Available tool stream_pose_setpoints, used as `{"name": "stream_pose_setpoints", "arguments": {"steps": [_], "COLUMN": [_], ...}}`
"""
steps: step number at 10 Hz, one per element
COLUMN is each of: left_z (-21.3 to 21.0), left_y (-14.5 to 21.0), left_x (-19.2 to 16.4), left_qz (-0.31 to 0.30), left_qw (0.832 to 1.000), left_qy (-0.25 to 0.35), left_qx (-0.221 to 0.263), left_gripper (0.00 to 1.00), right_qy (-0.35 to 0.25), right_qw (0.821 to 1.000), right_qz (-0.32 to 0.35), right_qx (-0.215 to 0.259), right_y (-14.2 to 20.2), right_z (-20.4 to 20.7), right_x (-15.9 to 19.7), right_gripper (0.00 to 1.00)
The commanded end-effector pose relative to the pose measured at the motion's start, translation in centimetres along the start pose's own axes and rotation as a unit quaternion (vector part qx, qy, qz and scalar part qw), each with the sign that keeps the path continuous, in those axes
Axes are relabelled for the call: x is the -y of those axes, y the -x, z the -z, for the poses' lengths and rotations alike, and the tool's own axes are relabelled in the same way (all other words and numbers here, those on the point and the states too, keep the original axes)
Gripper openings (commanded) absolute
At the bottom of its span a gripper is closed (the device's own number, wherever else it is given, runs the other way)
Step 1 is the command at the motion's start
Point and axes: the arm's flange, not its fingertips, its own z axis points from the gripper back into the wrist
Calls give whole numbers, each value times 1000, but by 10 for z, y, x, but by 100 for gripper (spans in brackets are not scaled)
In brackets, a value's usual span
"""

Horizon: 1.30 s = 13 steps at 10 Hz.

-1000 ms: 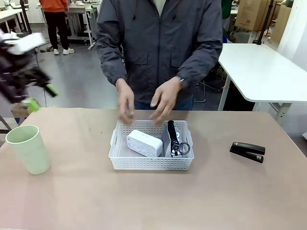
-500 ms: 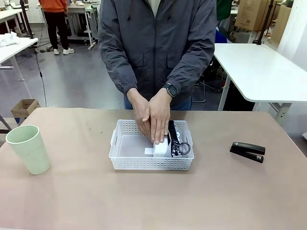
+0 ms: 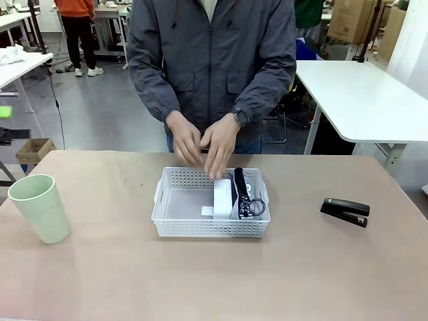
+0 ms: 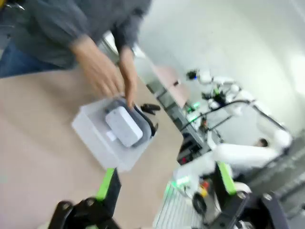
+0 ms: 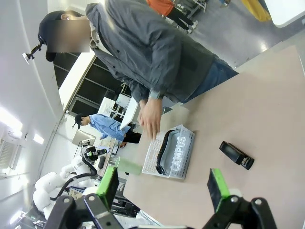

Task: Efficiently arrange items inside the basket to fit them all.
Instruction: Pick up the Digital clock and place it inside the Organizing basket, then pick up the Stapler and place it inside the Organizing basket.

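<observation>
Left claw (image 4: pixel 167 181) and right claw (image 5: pixel 163 185) are hanging released; white box (image 3: pixel 223 196) and black strap (image 3: pixel 241 194) are sitting in the basket (image 3: pixel 210 229) by the person's hands (image 3: pixel 207 144); cup (image 3: pixel 40 207) and stapler (image 3: pixel 345 212) are waiting on the surface (image 3: pixel 134 281); reaching in now is likely risking a knock against those hands.

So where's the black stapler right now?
In the front view, the black stapler lies on the table at the robot's right, outside the white basket and well apart from it.
</observation>
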Motion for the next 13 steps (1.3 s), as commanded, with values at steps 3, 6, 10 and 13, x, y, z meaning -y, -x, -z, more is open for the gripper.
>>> {"name": "stream_pose_setpoints", "arguments": {"steps": [3, 6, 10, 13], "left_z": [-36, -36, -36, -36], "left_y": [4, 4, 4, 4], "left_x": [-12, -12, -12, -12], "left_qz": [34, 34, 34, 34], "left_qw": [998, 998, 998, 998], "left_qy": [16, 16, 16, 16], "left_qx": [-41, -41, -41, -41], "left_gripper": [100, 100, 100, 100], "right_qy": [-12, -12, -12, -12], "right_qw": [1000, 1000, 1000, 1000], "right_qz": [-14, -14, -14, -14], "right_qx": [9, 9, 9, 9], "right_y": [-2, -2, -2, -2], "right_z": [1, 1, 1, 1], "right_x": [0, 0, 0, 0], "right_gripper": [100, 100, 100, 100]}}
